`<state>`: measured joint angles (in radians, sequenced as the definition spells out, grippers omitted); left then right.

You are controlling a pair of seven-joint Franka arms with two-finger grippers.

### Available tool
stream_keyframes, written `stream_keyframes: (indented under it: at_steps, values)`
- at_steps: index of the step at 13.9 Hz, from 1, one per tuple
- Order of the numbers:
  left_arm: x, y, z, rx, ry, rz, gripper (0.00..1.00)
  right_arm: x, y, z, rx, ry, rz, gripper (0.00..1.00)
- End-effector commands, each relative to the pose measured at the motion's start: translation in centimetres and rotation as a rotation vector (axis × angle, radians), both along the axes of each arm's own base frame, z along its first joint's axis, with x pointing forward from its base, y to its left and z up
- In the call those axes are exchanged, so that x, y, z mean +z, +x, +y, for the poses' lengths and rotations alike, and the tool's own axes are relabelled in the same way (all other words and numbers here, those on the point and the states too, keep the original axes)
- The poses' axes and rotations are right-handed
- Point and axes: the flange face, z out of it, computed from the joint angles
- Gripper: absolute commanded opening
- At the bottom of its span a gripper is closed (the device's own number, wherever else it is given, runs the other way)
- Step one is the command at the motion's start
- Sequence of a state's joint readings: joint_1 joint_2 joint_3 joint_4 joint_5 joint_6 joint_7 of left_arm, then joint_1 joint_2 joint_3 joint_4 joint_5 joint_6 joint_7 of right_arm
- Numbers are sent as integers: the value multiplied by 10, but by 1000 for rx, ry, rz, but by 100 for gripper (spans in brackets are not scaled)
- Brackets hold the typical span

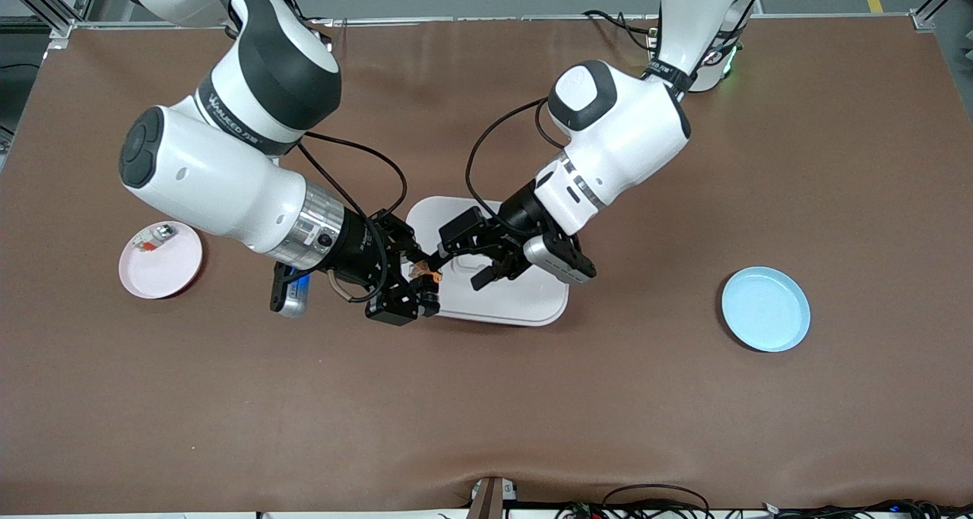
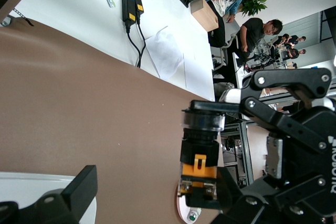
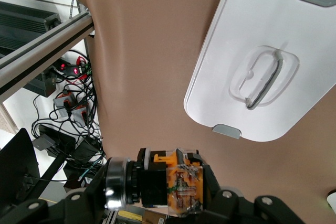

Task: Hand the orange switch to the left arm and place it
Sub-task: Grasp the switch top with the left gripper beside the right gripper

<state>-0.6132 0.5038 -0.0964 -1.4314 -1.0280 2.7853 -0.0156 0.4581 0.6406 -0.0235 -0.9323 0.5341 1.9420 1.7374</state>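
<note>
Over the box's (image 1: pixel 502 299) edge toward the right arm's end of the table, the right gripper (image 1: pixel 410 285) is clamped on the orange switch (image 1: pixel 423 274), holding it in the air. The left gripper (image 1: pixel 464 261) hangs over the box lid just beside the switch, its fingers (image 1: pixel 456 232) spread wide with nothing between them. Bare brown table (image 1: pixel 486 412) lies all around; the pink plate (image 1: pixel 161 261) and the blue plate (image 1: pixel 765 308) sit well apart, near the table's two ends.
</note>
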Motion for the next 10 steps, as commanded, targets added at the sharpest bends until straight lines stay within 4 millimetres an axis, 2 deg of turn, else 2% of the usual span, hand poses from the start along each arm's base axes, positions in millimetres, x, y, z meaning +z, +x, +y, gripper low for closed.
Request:
stream_keyframes:
  at_steps: [1, 4, 8, 10]
  values:
    - [9, 8, 7, -2, 1, -55, 100, 4, 1, 10, -6, 34, 1, 0]
    - [9, 20, 19, -37, 52, -154, 100, 3, -6, 26, -5, 42, -4, 0]
    - [6, 27, 17, -26, 49, -168, 100, 3, -8, 32, -10, 43, -10, 0]
    - [2, 24, 12, -6, 48, -177, 100, 2, -11, 37, 0, 38, -3, 0]
